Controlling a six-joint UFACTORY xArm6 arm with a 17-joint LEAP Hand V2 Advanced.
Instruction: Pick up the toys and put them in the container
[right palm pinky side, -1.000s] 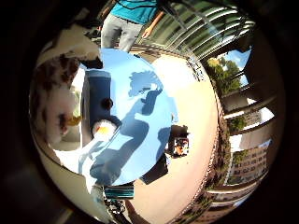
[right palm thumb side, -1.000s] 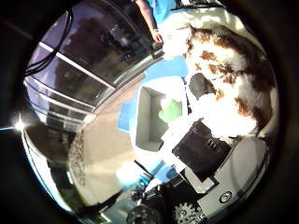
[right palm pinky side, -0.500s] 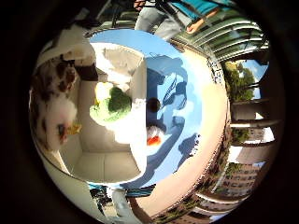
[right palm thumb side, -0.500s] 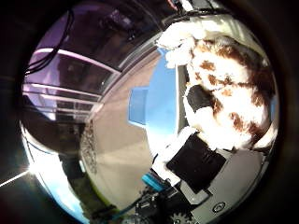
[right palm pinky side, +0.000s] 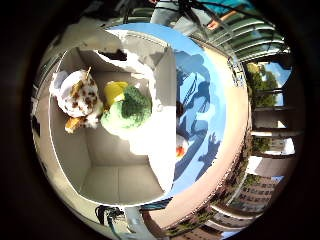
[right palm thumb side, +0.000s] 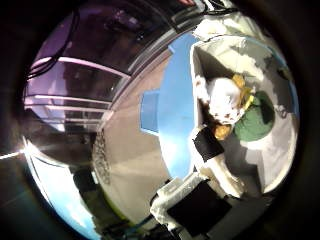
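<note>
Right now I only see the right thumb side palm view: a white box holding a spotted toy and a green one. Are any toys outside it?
Observer: Yes, a small orange and white toy lies on the blue table, beside the container.
Operator: Anything else there?
Observer: A small dark thing by the same wall; I cannot tell what it is.
Operator: Room in the box?
Observer: Yes. The spotted toy and the green toy sit at one end; the other end is bare.

Two plush toys (right palm pinky side: 102, 102) lie touching inside the container (right palm pinky side: 120, 180), another toy (right palm pinky side: 181, 148), perhaps, just outside it
</note>
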